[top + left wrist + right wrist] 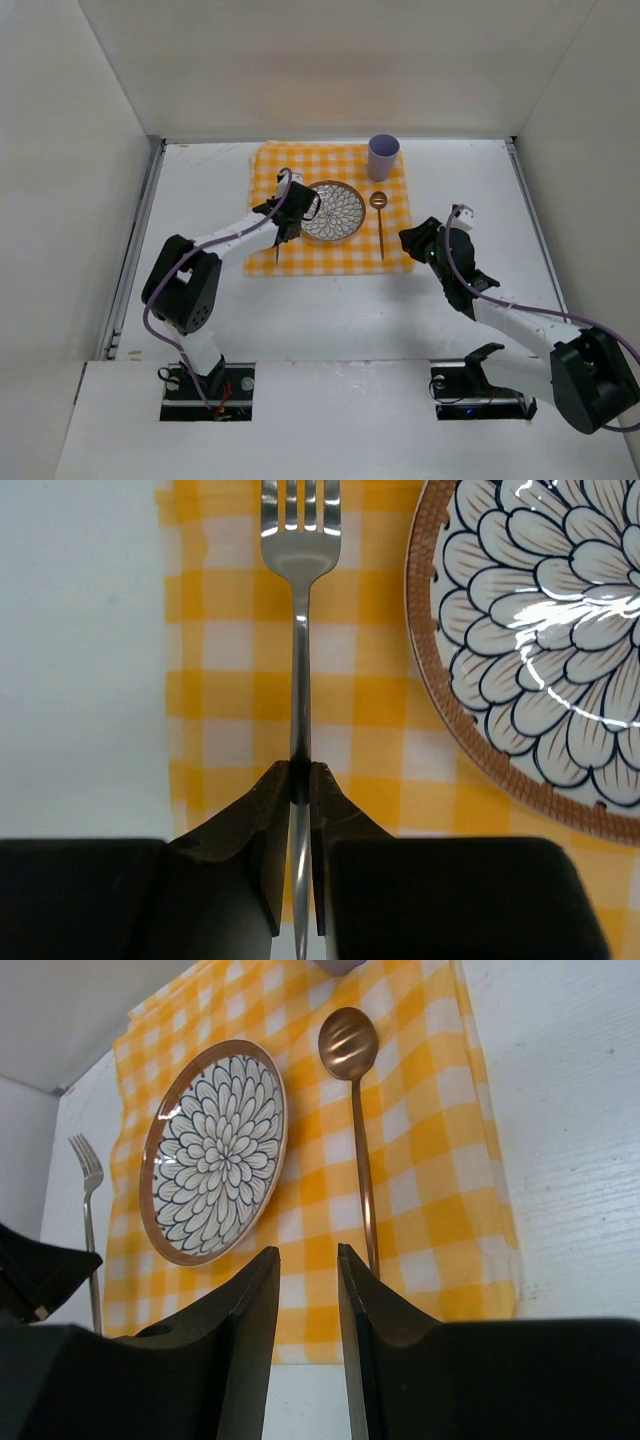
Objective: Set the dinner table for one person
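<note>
- The dinner table (330, 320) is a wide white top, with a metal rail along its left edge (135, 250) and another along its right (530, 230). White walls (60, 200) close it in on the left, far and right sides.
- A yellow-and-white checked cloth (350, 255) lies at the far middle. Bare tabletop runs between it and the arm bases, and along both its sides.
- A flower-patterned plate (335, 211) lies flat at the cloth's centre.
- A lilac cup (383, 157) stands upright at the cloth's far right corner; its inside looks dark purple.
- A copper spoon (381, 225) lies just right of the plate, bowl pointing away.
- The left gripper (300, 775) is clenched on the handle of a fork (300, 630), which sits between the plate and the cloth's left edge with its tines pointing away.
- The right gripper (308, 1260) hangs near the cloth's near right corner, jaws slightly apart and grasping nothing.
</note>
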